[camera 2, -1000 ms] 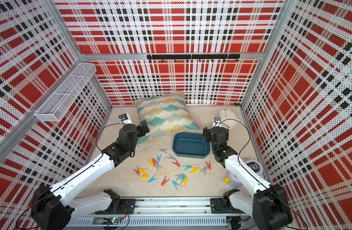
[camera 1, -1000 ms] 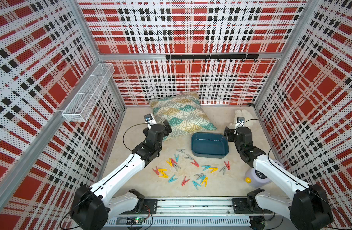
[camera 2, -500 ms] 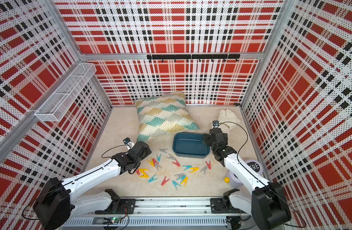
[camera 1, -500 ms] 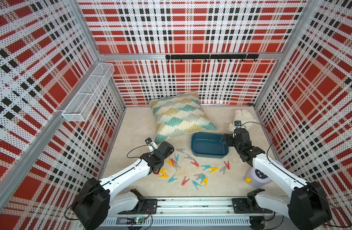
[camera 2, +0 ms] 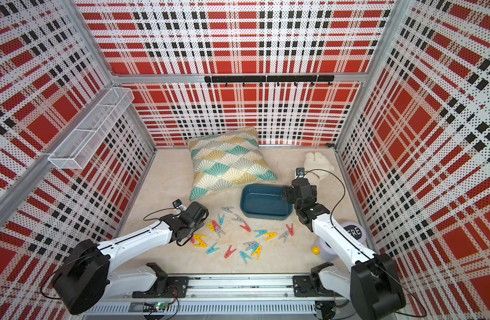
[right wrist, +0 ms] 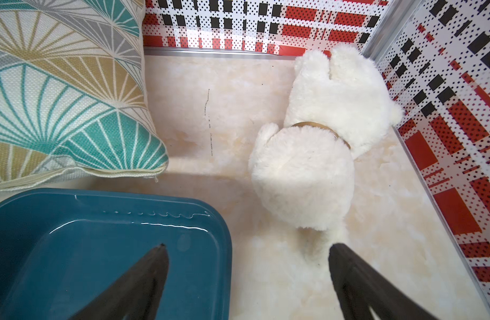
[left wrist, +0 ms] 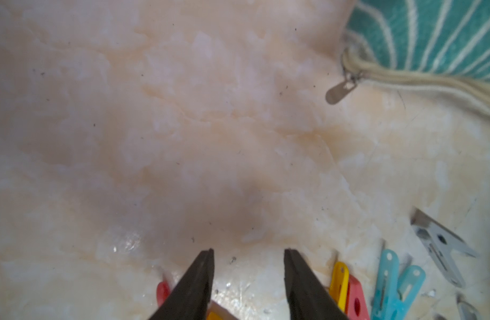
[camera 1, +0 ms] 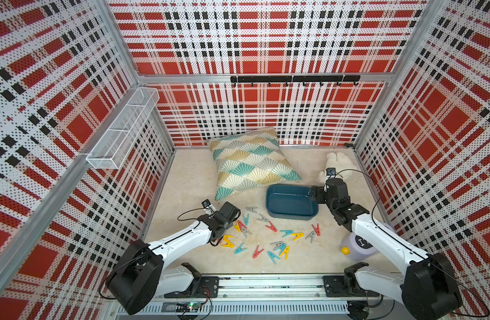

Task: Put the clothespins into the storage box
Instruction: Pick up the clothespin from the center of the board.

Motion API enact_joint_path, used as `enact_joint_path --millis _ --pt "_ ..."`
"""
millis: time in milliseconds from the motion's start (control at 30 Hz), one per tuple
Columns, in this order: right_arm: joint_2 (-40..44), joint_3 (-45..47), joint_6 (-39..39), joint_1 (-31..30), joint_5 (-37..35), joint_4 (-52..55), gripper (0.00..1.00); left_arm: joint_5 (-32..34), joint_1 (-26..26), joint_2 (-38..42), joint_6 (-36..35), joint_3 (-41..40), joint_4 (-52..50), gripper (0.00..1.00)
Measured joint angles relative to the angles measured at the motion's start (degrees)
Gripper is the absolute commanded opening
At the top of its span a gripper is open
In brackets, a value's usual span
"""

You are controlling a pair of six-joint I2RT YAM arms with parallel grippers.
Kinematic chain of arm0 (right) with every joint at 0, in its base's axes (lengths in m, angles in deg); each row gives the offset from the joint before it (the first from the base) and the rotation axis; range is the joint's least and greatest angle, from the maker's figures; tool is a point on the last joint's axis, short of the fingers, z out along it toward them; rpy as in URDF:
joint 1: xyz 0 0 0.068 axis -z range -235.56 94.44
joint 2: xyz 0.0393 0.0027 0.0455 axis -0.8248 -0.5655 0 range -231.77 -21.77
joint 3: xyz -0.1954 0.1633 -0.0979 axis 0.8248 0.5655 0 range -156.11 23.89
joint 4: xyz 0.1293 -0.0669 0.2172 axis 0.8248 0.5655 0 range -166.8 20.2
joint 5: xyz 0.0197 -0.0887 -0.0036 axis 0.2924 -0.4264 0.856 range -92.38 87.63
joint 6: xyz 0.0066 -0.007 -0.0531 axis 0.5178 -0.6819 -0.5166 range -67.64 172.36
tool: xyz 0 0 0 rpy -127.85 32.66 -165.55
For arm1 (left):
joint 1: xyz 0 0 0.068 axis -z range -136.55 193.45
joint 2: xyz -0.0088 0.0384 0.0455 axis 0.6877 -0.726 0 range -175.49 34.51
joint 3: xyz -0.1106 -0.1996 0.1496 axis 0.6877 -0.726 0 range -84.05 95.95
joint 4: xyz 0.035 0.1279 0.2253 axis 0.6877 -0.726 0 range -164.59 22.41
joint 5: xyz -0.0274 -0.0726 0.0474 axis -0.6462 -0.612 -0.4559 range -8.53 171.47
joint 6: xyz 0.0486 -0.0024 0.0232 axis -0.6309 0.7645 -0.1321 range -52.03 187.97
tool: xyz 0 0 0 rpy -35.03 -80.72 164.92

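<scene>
- Red, yellow, teal and grey clothespins (camera 1: 271,226) lie scattered on the marbled surface (camera 1: 188,177), lower centre in both top views.
- Just above the scatter, right of centre, stands the dark teal storage box (camera 1: 288,202), empty. The lower edge of the fan-patterned pillow (camera 1: 252,163) comes up to its upper left rim; whether they touch is hard to tell.
- At the scatter's left edge sits the left pincer (left wrist: 249,253), its fingers hidden under the wrist in both top views. The wrist view shows them a middling gap apart, pins just beside each. A yellow bit between them is cut by the frame's edge, and I cannot tell whether it is gripped.
- At the box's right end the right pincer (right wrist: 248,246) is spread wide and holds nothing, one finger over the box's inside and one outside it.
- Upper right on the surface lies a white plush toy (right wrist: 315,155), partly behind the right arm's camera in the top views.
- A pale lilac container (camera 1: 360,246) at lower right is half covered by the right arm, its lettering cut off.
- A wire basket (camera 1: 121,130) hangs on the left wall.
</scene>
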Motion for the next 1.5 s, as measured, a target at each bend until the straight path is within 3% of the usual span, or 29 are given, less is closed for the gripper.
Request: enact_joint_path --millis 400,833,933,1500 --pt "0.0 0.0 0.0 0.0 0.0 0.0 0.98 0.3 2.8 -0.1 1.4 -0.4 -3.5 0.38" --pt "-0.6 0.0 0.0 0.0 -0.2 0.0 0.98 0.4 2.8 1.6 2.3 -4.5 -4.0 0.32" --pt "-0.6 0.0 0.0 0.0 -0.2 0.0 0.98 0.4 2.8 1.8 2.3 -4.5 -3.7 0.25" --pt "-0.6 0.0 0.0 0.0 -0.2 0.0 0.97 0.5 2.8 0.7 2.5 -4.9 -2.6 0.15"
